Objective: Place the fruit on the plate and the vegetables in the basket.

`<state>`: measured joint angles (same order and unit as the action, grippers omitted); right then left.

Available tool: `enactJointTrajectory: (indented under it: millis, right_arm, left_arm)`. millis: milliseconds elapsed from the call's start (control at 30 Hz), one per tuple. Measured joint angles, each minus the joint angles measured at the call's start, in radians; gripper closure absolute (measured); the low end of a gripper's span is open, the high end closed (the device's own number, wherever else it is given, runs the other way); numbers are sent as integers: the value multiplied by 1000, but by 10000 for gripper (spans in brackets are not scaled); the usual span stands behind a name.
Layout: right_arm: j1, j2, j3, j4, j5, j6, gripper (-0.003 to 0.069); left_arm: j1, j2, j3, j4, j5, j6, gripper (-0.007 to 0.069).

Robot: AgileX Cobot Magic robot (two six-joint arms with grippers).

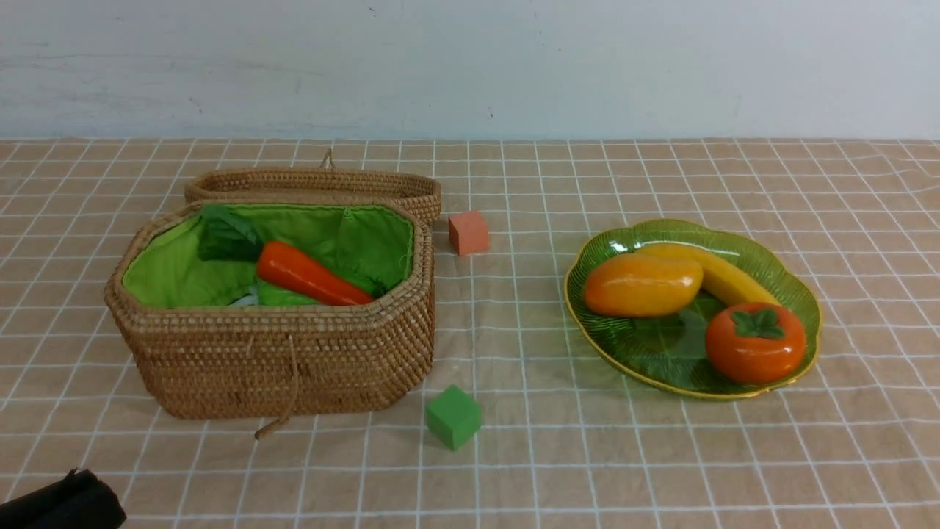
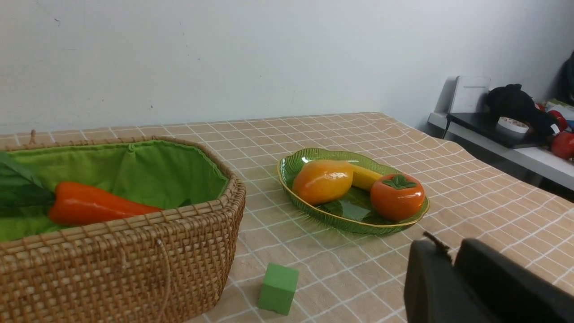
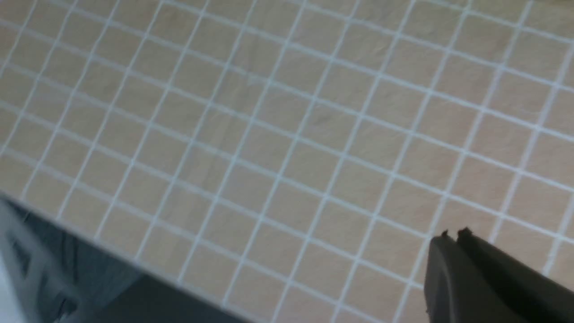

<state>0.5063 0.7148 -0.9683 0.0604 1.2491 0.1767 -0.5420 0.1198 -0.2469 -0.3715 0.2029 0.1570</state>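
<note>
Nearest, both black pincers, left (image 2: 441,258) and right (image 3: 453,235), were seen pressed together, empty; sorting was judged finished, with only withdrawal needed.

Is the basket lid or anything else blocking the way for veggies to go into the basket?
Nothing visible blocks it. The basket stands open, with its lid flipped back behind it. The carrot already lies inside, and the green cube sits on the tablecloth in front.
</note>
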Motion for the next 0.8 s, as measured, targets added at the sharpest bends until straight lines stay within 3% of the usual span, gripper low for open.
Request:
enactJointTrajectory:
  millis: [67,100,300,400,500,800]
  right_arm:
    - [-55,-43,25,-23,-39,-7,664]
    - [-135,-117,97,-43,-141,-30,675]
    - [-405,-468,626,-78,-712,-91,676]
    - [-472,-615,861,-87,-857,-91,676]
    - [-509,-712,979,-90,-877,-91,676]
    - [-519,-725,984,-76,-866,-92,676]
  left_arm:
    - [0,0,0,0,0,0,545]
    - [0,0,0,0,1,0,544]
    - [0,0,0,0,11,0,536]
    - [0,0,0,0,12,0,532]
    - [0,1,0,0,13,0,531]
    - [0,1,0,0,14,1,522]
